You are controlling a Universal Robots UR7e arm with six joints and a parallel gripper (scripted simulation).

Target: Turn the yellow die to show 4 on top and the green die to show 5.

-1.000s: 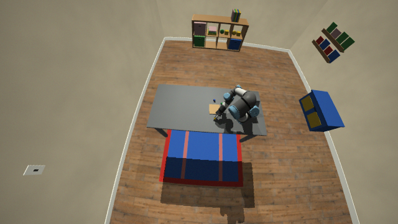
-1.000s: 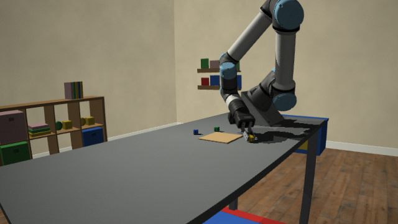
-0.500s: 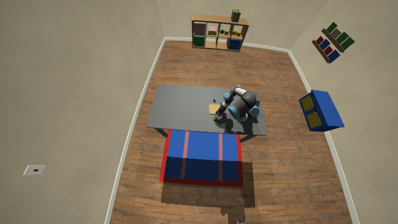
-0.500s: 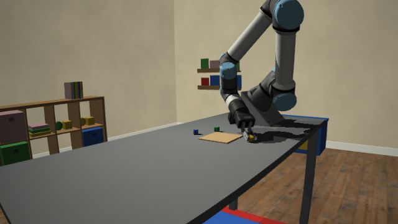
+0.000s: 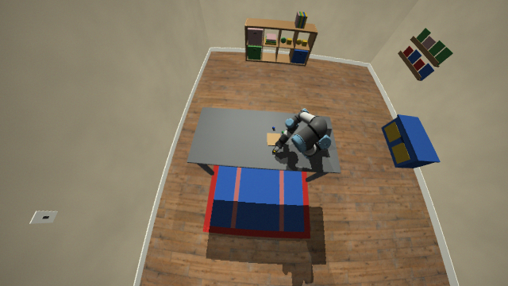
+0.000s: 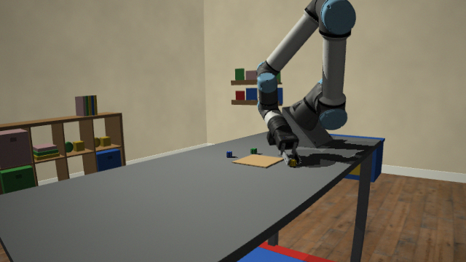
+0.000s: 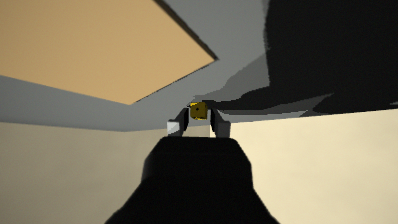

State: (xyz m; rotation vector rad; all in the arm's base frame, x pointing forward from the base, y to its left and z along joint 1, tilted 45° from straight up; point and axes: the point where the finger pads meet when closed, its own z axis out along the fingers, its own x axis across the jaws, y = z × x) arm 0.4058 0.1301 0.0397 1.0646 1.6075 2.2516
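Observation:
The yellow die lies on the grey table just off the tan mat's near corner. It sits between my gripper's two fingers, which stand apart with a small gap on each side, so the gripper is open. The die face toward the wrist camera shows a single dark pip. In the exterior view the gripper reaches down over the yellow die to the right of the mat. The green die and the blue die lie on the table beyond the mat, both off it.
The table's right edge is near the gripper, and the arm's base stands just behind it. A dark shadow of the arm falls on the table beside the die.

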